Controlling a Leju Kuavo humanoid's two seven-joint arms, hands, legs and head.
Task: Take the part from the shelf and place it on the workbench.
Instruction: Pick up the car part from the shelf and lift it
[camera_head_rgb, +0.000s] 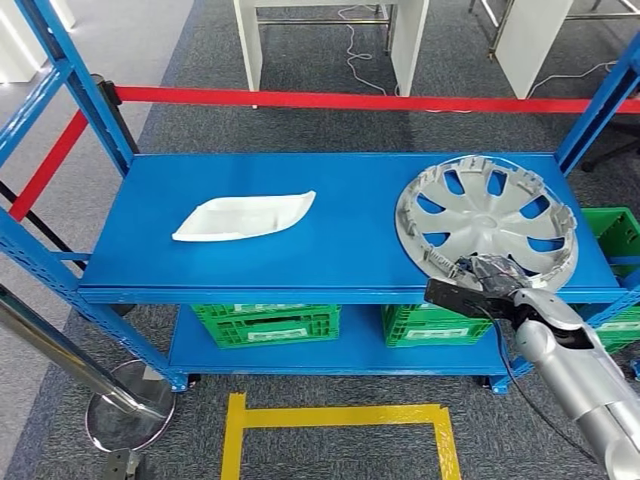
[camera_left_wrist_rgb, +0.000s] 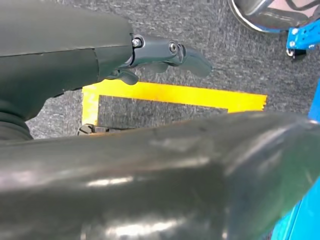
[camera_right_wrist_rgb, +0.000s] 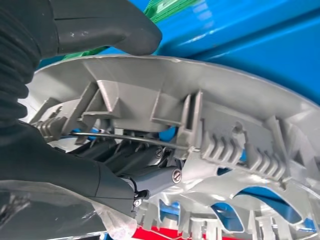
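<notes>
Your right hand (camera_head_rgb: 483, 275) has the silver wheel cover (camera_head_rgb: 487, 215) by its near rim: thumb on one face, darker fingers (camera_right_wrist_rgb: 124, 157) on the other, rim pinched between them. The cover is on the right end of the blue shelf (camera_head_rgb: 340, 215), upper deck, inner face up. From the head view you can't tell whether the gripped edge is lifted off the deck or flat on it.

Cover is grey plastic, round, with curved spokes and teardrop cutouts showing blue through them. The rim carries moulded clip tabs all round. Your right wrist view adds what the head view can't: ribbed, toothed clips, a thin wire retaining ring (camera_right_wrist_rgb: 124, 137) running through them, and the smooth thumb (camera_right_wrist_rgb: 109, 30) lying on the rim's outer side.

Further left on the same deck lies a white plastic part (camera_head_rgb: 245, 217), flat, leaf-shaped, shallow raised edge, well apart from the cover. Green slotted crates (camera_head_rgb: 266, 322) sit on the lower deck.

Your left hand (camera_left_wrist_rgb: 166, 52) hangs over grey carpet and yellow floor tape (camera_left_wrist_rgb: 177, 95), fingers stretched out roughly straight, nothing in them. That view is half blocked by a dark glossy body part, blurred.

Head view also gives you red barrier tape (camera_head_rgb: 340, 100) behind the shelf and a chrome stanchion base (camera_head_rgb: 128, 405) at the near left.
</notes>
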